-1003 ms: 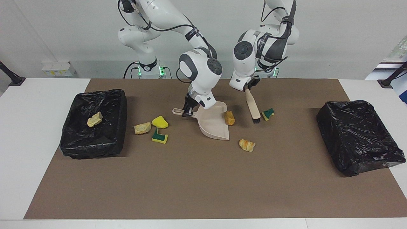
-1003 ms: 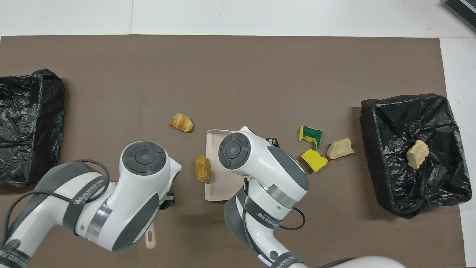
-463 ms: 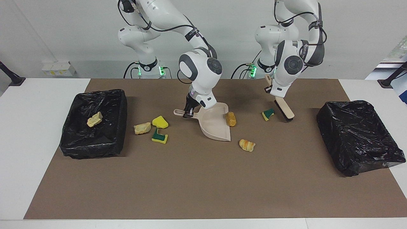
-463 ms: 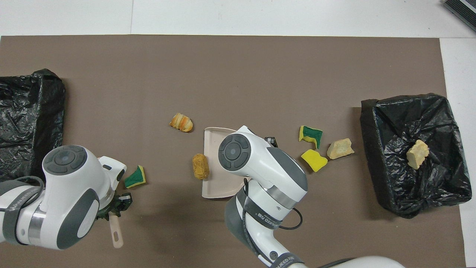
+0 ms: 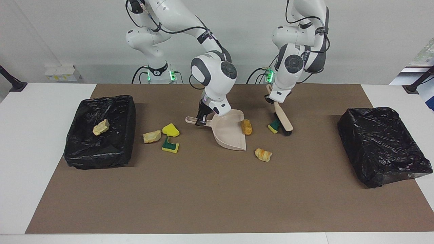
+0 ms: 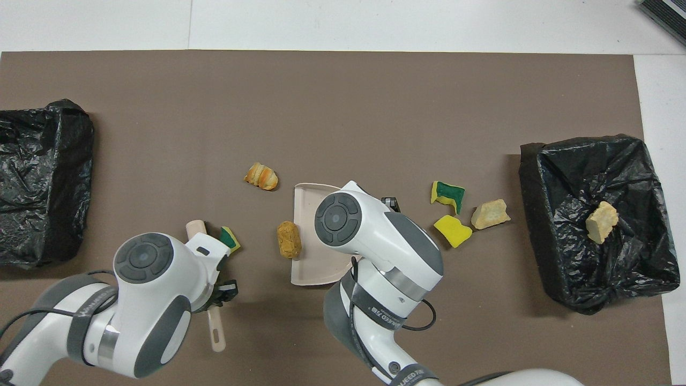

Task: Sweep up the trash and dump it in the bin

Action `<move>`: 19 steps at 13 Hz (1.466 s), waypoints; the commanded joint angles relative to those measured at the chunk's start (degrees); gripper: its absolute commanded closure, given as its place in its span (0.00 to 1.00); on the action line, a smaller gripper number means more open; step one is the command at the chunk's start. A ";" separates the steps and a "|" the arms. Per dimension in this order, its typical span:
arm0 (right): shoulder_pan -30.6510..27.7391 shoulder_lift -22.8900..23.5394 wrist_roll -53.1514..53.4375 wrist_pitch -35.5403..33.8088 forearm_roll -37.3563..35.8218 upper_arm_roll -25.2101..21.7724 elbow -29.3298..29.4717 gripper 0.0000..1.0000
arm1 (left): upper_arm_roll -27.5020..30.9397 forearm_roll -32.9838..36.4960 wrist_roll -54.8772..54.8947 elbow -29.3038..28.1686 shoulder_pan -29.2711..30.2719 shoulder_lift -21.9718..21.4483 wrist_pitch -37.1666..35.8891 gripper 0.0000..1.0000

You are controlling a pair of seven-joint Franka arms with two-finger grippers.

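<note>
At frame center, our right gripper (image 5: 200, 119) clasped the dustpan (image 5: 230, 133) while our left gripper (image 5: 270, 98) pressed its clamped brush (image 5: 282, 118) against a sponge scrap (image 5: 273, 127).

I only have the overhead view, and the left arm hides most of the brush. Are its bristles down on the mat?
Observer: Yes. In the facing view the brush, held by the left gripper, has its bristles on the mat, against the green-and-yellow sponge piece.
Operator: And the right gripper?
Observer: The right gripper is shut on the handle of the dustpan, whose lip rests on the mat beside the brown lump.
</note>
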 commanded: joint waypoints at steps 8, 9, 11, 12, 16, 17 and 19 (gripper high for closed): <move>0.01 -0.27 1.78 4.94 0.10 0.61 -0.61 1.00 | 0.63 -11.89 -0.22 5.30 -13.79 4.46 5.59 1.00; -0.07 -0.27 1.69 4.86 0.19 0.61 -0.69 1.00 | 0.63 -12.33 -0.22 6.35 -14.68 4.55 4.72 1.00; -0.08 -0.27 1.60 4.86 0.19 0.61 -0.70 1.00 | 0.80 -12.34 1.00 7.32 -14.25 4.81 2.01 1.00; -0.16 -0.27 1.60 4.86 0.19 0.61 -0.78 1.00 | 1.33 -12.34 2.49 8.11 -13.81 4.20 -0.19 1.00; -0.78 -0.09 0.99 4.59 1.42 0.61 -0.70 1.00 | 1.68 -6.93 6.35 13.12 -6.34 6.04 -1.09 1.00; -0.87 0.00 0.99 4.24 1.42 0.61 -0.35 1.00 | 2.12 -2.10 9.59 14.52 -3.29 7.35 -1.18 1.00; -2.09 0.35 1.07 3.63 1.60 0.61 0.36 1.00 | 2.21 2.67 19.59 18.47 0.94 10.34 -1.53 1.00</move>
